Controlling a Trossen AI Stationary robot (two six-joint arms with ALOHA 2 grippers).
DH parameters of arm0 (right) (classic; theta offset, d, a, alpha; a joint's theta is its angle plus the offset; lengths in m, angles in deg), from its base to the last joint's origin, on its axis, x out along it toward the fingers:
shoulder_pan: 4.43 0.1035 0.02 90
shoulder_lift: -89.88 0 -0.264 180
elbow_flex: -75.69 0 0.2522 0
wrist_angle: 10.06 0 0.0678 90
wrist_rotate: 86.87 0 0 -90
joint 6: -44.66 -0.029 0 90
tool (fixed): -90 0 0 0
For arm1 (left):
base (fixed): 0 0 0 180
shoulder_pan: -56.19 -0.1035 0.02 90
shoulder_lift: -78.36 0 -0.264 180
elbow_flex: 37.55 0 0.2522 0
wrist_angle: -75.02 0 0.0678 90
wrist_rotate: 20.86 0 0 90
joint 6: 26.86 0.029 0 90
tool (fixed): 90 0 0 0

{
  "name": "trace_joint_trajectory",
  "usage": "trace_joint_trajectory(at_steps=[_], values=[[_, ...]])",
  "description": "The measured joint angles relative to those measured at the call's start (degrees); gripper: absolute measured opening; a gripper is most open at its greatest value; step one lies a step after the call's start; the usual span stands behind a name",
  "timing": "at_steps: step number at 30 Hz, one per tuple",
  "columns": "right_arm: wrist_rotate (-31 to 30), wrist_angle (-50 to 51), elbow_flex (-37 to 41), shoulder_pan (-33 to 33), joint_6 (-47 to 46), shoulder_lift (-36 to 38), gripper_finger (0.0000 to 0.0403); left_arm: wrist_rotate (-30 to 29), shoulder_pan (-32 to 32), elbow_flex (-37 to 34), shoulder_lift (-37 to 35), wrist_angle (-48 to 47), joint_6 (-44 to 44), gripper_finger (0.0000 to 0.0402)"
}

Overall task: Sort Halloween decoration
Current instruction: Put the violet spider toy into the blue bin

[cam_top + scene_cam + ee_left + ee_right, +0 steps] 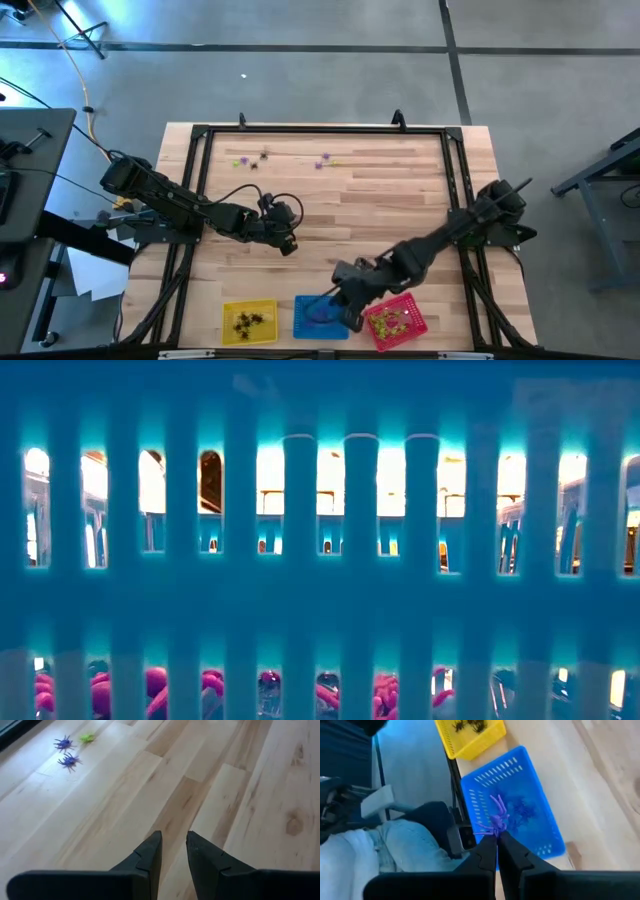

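Observation:
Loose Halloween decorations lie on the wood table near its far edge: yellow-green, black and purple ones (325, 160). The left wrist view shows two purple ones (69, 761) and a green one (87, 738). My left gripper (174, 842) hovers over bare wood left of centre (285, 240), open, with nothing between its fingers. My right gripper (497, 839) is over the blue basket (305, 322) at the near edge, shut on a purple decoration (496, 817). My right gripper pinches the purple decoration by its lower legs (493, 831) between the very ends of its two fingers. The fingers slant down from the table's right and far side. The decoration sticks out beyond the fingertips, clear above the blue basket's inside (520, 810).
A yellow basket (230, 312) holding black decorations, the blue basket and a red basket (418, 322) holding yellow-green ones stand in a row at the near edge. The low view looks through the blue basket's slotted wall (320, 590) at purple pieces (155, 682). A person's legs (395, 845) show beyond the near edge.

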Motion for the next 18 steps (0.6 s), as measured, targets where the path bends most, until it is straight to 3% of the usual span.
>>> trace_joint_trajectory(at_steps=[10,18], values=[[2.7,-11.3,0.0,1.6,1.6,-9.7,0.0,4.6,0.0,0.0,0.0,-0.4,-0.4,0.0078],[1.6,-12.2,0.0,1.6,3.7,-10.9,0.0015,5.1,0.2,0.0,0.0,-0.5,-0.4,0.0078]])
